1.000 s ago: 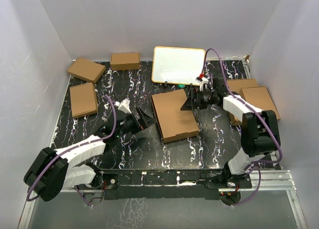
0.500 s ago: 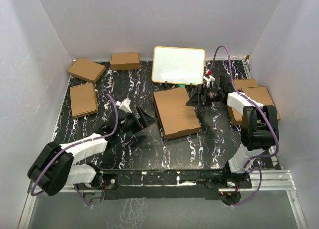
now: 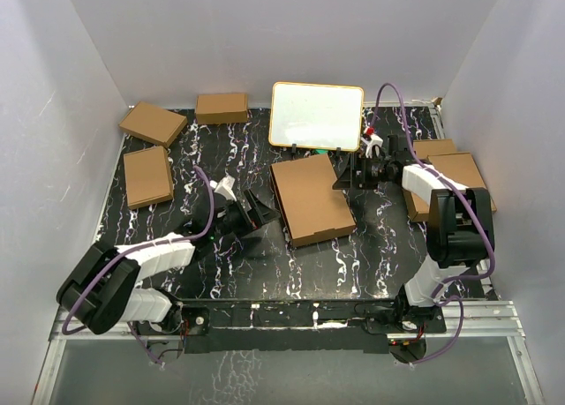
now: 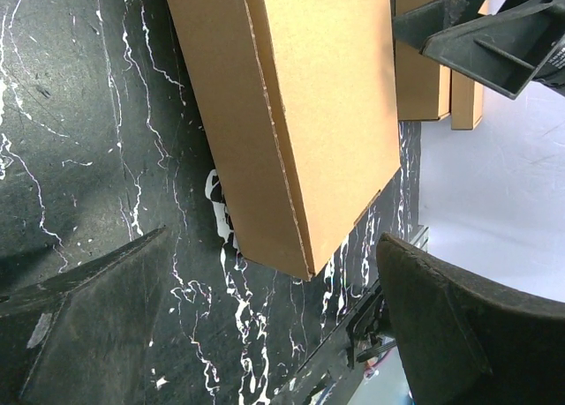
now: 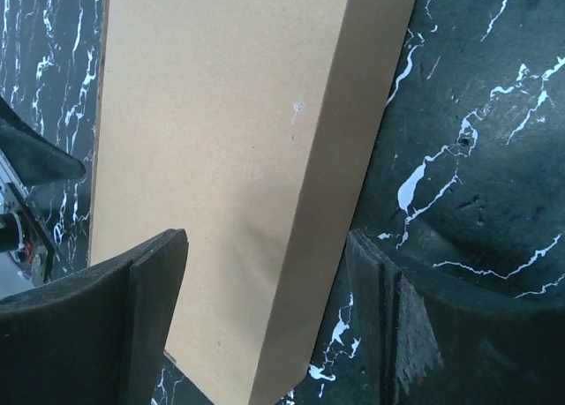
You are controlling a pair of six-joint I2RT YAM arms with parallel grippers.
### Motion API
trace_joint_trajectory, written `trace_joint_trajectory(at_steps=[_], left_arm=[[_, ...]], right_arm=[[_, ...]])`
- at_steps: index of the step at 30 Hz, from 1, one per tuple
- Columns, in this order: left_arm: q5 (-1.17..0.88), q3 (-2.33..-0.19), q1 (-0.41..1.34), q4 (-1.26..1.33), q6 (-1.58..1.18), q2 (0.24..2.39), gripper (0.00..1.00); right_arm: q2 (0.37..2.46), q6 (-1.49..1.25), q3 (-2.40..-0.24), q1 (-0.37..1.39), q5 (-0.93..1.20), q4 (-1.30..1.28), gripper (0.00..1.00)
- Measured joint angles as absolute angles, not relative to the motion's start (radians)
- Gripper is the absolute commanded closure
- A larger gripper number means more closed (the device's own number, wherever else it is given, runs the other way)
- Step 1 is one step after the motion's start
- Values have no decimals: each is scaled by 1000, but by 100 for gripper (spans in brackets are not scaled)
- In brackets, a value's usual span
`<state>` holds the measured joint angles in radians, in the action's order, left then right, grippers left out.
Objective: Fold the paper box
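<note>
- Backing the right gripper (image 3: 354, 171) off the paper box (image 3: 311, 199) over the last second: from over the far right corner to just beside that edge, fingers a little narrower than before yet apart, clamped on nothing.
- Keeping the left gripper (image 3: 256, 213) spread wide, as a second ago, just off the box's near left edge and gripping nothing.
- Lying closed and flat between the two grippers, nudged only very slightly since then; reads as folding essentially done, with letting go and pulling clear now in hand, though only as a judgement.
- Cannot tell whether the side tabs are tucked home: seams face away or fall outside both wrist views, each cutting the box off.
- Hard to make out from above: the right fingertips, dark against the black marbled tabletop (image 3: 371, 246).
- Partly hidden behind the right arm: the brown cardboard stack (image 3: 461, 171) beyond that gripper.
</note>
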<state>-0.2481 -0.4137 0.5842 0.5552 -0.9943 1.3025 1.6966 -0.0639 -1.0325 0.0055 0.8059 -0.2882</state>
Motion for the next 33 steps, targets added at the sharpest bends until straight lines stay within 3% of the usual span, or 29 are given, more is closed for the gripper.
trace_joint_trajectory(at_steps=[11,24,33], left_arm=[[-260,-444,583,607,-995,1387,3],[-303,-540,590,787,-1087,1613,3],[-303,-562,598,867,-1147,1719,3]], right_arm=[[1789,-75,-1035,-26,836,-305,59],[1792,-86,-1035,-73,875,-310,66],[1831,-102,-1029,-115,969,-287,76]])
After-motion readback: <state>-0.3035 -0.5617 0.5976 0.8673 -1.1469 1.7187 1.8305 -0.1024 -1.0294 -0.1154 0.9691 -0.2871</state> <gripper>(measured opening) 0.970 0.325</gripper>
